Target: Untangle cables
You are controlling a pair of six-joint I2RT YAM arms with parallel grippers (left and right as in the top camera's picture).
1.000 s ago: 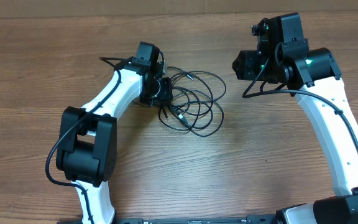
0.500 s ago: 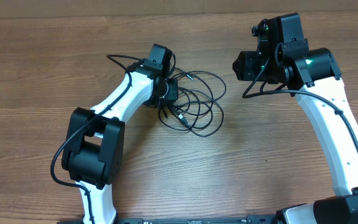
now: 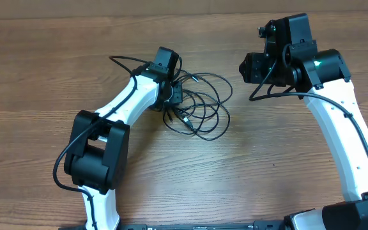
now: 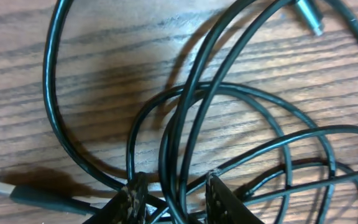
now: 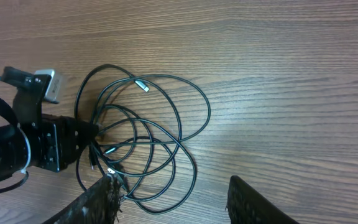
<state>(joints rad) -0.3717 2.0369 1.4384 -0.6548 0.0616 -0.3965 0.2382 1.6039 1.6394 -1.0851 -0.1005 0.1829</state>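
Your cables (image 3: 200, 105) lie tangled mid-worktop (image 3: 267, 160). Left jaws, part-closed, straddle several strands (I cannot tell whether they pinch). Right jaws hang half open, empty, well apart.

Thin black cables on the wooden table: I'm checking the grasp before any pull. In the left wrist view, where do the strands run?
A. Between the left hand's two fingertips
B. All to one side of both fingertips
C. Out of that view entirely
A: several strands of the thin black cables pass through the gap between the fingertips of the left hand.
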